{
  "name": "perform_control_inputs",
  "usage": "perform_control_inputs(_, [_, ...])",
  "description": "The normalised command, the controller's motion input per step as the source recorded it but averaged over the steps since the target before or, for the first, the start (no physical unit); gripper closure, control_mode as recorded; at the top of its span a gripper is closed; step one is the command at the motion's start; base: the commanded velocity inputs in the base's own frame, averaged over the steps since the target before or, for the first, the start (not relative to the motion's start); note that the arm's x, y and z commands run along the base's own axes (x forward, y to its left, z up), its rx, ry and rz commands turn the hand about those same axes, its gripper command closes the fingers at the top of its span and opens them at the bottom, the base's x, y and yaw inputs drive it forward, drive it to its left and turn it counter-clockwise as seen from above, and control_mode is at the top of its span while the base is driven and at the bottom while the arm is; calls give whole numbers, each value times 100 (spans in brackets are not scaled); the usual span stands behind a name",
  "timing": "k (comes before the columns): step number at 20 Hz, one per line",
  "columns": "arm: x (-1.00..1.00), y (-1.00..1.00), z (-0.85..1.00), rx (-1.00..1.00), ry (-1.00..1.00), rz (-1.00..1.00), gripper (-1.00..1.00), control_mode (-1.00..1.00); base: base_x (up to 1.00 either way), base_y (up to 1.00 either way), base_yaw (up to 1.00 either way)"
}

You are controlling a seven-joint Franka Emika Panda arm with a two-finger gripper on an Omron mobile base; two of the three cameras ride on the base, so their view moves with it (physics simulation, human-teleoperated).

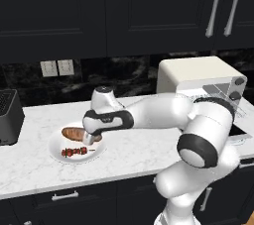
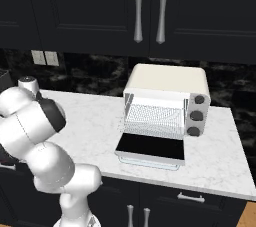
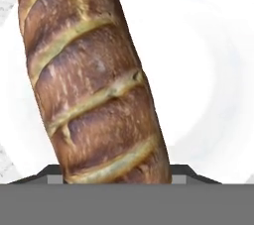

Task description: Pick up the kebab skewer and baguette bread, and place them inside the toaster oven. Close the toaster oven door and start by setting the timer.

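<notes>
Two foods are listed on a white plate [image 1: 54,147] at table left: baguette bread [image 1: 73,133], kebab skewer [image 1: 74,151]. Bread judged light, crusty, crushable; mid-length hold advised. Pincer [image 1: 91,142] lowered over it, closure undeterminable. Toaster oven [image 2: 167,100] stands rightward, door [image 2: 151,148] dropped.

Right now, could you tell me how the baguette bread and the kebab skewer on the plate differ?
The baguette bread is a thick golden-brown loaf with pale slashes across its crust; the kebab skewer is a thin stick threaded with small dark red chunks. The baguette bread lies toward the back of the white plate, the kebab skewer nearer its front edge. The claw is down over the baguette bread's end, not the kebab skewer. Both rest on the same plate.
</notes>
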Motion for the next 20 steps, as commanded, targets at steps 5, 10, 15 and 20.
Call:
perform_control_inputs(5, [-36,-83,66,0,-7,-7,100,-100,0,0,0])
perform_control_inputs(10, [-32,-100,70,1,0,-17,100,-100,0,0,0])
perform_control_inputs(15, [-44,-100,54,-1,6,-29,100,-100,0,0,0])
perform_control_inputs(20, [-60,-100,42,0,12,-31,100,-100,0,0,0])
